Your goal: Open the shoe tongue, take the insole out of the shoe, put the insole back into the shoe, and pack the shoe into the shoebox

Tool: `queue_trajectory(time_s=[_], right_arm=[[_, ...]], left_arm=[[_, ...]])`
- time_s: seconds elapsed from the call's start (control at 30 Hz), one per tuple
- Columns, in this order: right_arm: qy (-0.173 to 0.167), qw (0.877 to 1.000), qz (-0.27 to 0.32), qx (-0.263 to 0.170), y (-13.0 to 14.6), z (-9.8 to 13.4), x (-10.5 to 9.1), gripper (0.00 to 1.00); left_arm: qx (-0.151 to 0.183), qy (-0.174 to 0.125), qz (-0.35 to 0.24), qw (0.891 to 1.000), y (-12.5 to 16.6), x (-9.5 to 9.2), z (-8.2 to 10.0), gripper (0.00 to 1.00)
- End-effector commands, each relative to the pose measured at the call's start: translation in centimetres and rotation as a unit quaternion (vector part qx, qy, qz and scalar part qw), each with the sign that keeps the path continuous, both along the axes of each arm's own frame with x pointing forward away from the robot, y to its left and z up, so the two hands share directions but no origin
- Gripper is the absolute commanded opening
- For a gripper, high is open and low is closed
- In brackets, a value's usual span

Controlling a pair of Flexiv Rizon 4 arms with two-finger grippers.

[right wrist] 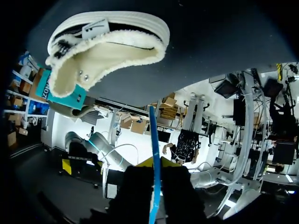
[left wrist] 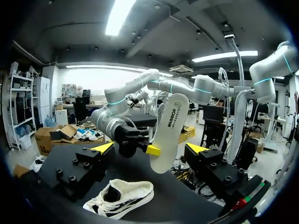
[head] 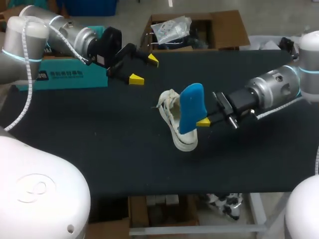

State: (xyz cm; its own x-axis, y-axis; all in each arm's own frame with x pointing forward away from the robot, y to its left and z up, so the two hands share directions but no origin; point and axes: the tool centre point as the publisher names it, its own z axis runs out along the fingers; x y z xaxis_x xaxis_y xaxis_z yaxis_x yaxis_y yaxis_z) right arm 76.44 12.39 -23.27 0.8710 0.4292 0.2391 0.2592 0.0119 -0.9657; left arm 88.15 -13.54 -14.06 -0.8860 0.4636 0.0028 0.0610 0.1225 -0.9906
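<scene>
Right pincer (head: 204, 121) pinches the blue insole (head: 191, 107), held on edge over the white shoe (head: 172, 117) lying on the black worktop (head: 99, 139). Left pincer (head: 144, 69) hangs spread wide near the teal shoebox (head: 70, 74).

Head camera looks down from behind — left arm (head: 70, 35) at ten o'clock, right arm (head: 271, 89) at three; all views share the shoe (head: 172, 115).

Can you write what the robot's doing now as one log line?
step: insole out | right gripper: shut on insole, held above table | left gripper: open, near shoebox | shoe: on table
</scene>
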Motion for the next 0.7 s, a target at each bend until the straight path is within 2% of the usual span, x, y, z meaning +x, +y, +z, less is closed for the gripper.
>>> queue_trajectory(time_s=[0.03, 0.13, 0.23, 0.4, 0.57, 0.7], right_arm=[[0.015, 0.999, 0.037, 0.005, 1.1, -0.6, -0.1, 0.00], [0.020, 0.998, 0.058, -0.003, 1.5, -0.7, -0.8, 0.00], [0.027, 0.997, 0.077, -0.014, 1.4, -0.9, -1.7, 0.00], [-0.003, 0.994, 0.106, 0.004, 0.7, -0.9, -3.2, 0.00], [-0.005, 0.996, 0.093, 0.004, -0.1, -0.6, -4.0, 0.00], [-0.006, 0.997, 0.078, 0.005, -0.5, -0.4, -3.8, 0.00]], left_arm=[[0.017, -0.016, -0.163, 0.986, -0.1, 2.7, -1.0, 1.00], [0.033, -0.023, -0.194, 0.980, -0.2, 3.1, -1.5, 1.00], [0.033, -0.025, -0.203, 0.978, -0.3, 3.1, -1.7, 1.00], [0.036, -0.029, -0.226, 0.973, -0.3, 3.1, -2.1, 1.00], [0.045, -0.032, -0.247, 0.967, -0.2, 2.6, -2.5, 1.00], [0.059, -0.036, -0.261, 0.963, -0.2, 1.8, -3.0, 1.00]])
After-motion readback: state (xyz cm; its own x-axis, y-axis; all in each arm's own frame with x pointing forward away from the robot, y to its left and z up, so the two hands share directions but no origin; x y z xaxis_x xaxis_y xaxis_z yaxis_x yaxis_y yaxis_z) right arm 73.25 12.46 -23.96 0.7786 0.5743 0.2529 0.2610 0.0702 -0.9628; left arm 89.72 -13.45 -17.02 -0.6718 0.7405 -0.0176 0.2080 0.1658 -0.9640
